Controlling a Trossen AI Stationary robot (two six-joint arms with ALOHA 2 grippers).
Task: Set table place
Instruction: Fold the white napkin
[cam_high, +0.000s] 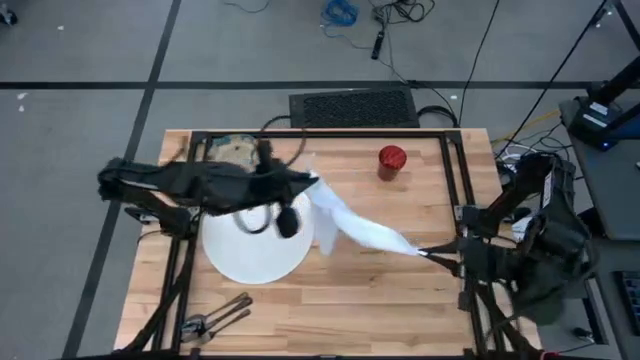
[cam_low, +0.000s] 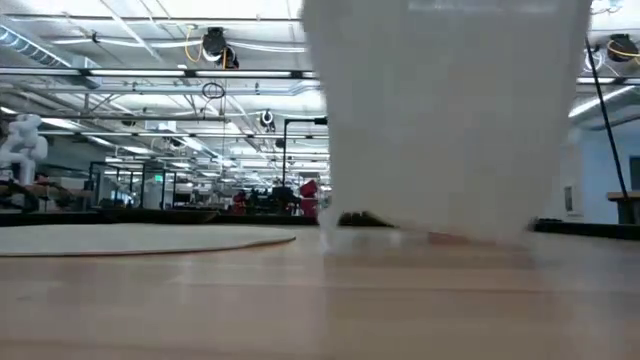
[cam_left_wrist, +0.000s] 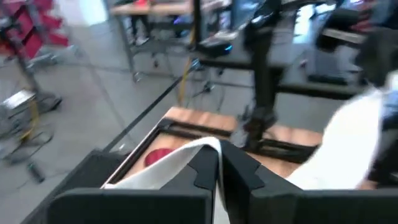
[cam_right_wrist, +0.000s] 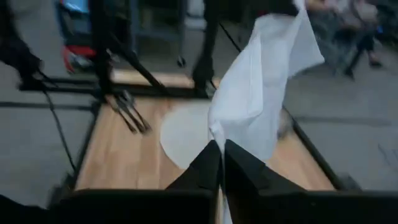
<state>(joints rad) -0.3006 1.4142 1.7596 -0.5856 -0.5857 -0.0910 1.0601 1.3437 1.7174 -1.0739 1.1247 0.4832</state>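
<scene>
Over mid-table (cam_high: 330, 300), both arms stretch the white napkin (cam_high: 355, 228) aloft: left gripper (cam_high: 312, 185) pinches its ten-o'clock corner, right gripper (cam_high: 425, 252) its four-o'clock end. Plate (cam_high: 255, 250) lies placed; the red cup (cam_high: 391, 160) at one o'clock, the bowl (cam_high: 232, 150) at eleven and the cutlery (cam_high: 215, 320) at seven likely await arranging. No writing is legible.

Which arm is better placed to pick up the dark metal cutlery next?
Neither is free: left tool and right tool both pinch the white cloth napkin. Once released, left, since the dark metal cutlery lies at its side.
</scene>
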